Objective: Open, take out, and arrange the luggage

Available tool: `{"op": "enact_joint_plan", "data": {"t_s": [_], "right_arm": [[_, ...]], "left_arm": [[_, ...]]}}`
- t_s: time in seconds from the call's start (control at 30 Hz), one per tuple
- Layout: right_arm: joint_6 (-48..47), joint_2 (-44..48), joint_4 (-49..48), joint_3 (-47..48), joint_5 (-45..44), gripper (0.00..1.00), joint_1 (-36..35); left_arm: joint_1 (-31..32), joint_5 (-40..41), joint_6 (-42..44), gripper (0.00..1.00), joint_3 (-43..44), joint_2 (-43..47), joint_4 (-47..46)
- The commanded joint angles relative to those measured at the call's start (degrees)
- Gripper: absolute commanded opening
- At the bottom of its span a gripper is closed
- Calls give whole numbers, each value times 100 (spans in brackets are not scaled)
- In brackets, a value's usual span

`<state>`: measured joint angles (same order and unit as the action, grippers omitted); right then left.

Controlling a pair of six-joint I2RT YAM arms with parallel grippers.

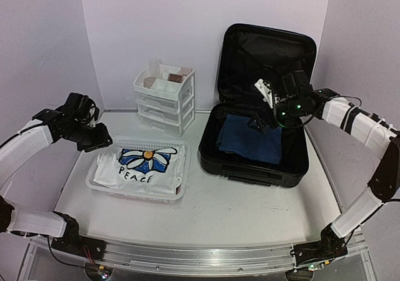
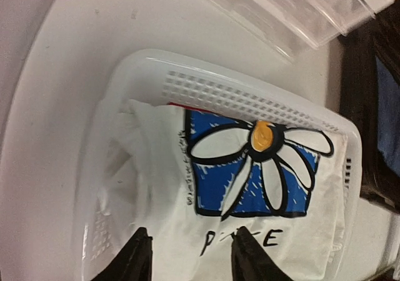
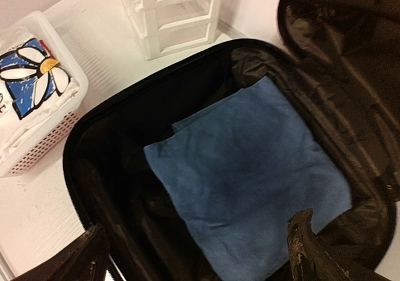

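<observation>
Left gripper (image 2: 190,256): my jaws parted, nothing between them, hanging over the white daisy-print shirt (image 1: 147,168) in the mesh basket (image 1: 134,195), left side of the table (image 1: 237,218). Right gripper (image 3: 197,253): my jaws spread wide, empty, above the blue cloth (image 1: 250,140). The cloth lies folded in the luggage (image 1: 250,168), right side, lid upright at the far edge. Drawer unit (image 1: 165,106) at the far edge, just left of the luggage.
</observation>
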<state>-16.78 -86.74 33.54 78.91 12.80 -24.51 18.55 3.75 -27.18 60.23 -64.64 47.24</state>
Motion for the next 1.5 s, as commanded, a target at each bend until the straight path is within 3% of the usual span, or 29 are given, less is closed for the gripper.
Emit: {"op": "enact_joint_plan", "data": {"t_s": [0.0,0.17,0.37,0.47,0.63,0.7,0.77,0.97,1.03,1.13,1.2,1.27,1.47], "right_arm": [[473,-440,39,424,418,98,-561],[1198,-1180,-154,994,777,98,-1780],[2446,-2360,-535,1821,1050,98,-2686],[2757,-2928,-534,2166,1207,98,-2929],[2753,-3522,-301,2492,729,86,-3210],[2617,-3694,-144,2537,612,73,-3266],[2497,-3779,-34,2547,483,68,-3341],[2159,-4083,751,2894,-609,63,-3506],[2059,-3932,991,2972,-1071,64,-3510],[1828,-3309,1045,2947,-1173,74,-3497],[1746,-2863,1041,2934,-1275,87,-3429],[1738,-2476,1041,2827,-1446,98,-3198],[1182,-1765,979,2036,-1498,98,-2056]], "left_arm": [[-6,-1302,-256,39,223,-705,-712],[-82,-643,-231,21,219,-1340,-511],[-347,395,-395,19,-353,-1739,-644],[-620,220,-231,17,-447,-2255,-1151],[-615,-165,-152,17,-282,-2639,-1655],[-620,-191,-47,17,-212,-2577,-1666],[-590,-350,44,18,-239,-2333,-1665],[-521,-770,235,34,-348,-1085,-1552],[-514,-863,307,46,-291,-657,-1527],[-510,-1295,433,66,-66,-264,-1536],[-497,-1667,446,74,113,-199,-1609],[-448,-2088,362,78,208,-209,-1892],[211,-2628,108,83,493,-666,-2613]]}}
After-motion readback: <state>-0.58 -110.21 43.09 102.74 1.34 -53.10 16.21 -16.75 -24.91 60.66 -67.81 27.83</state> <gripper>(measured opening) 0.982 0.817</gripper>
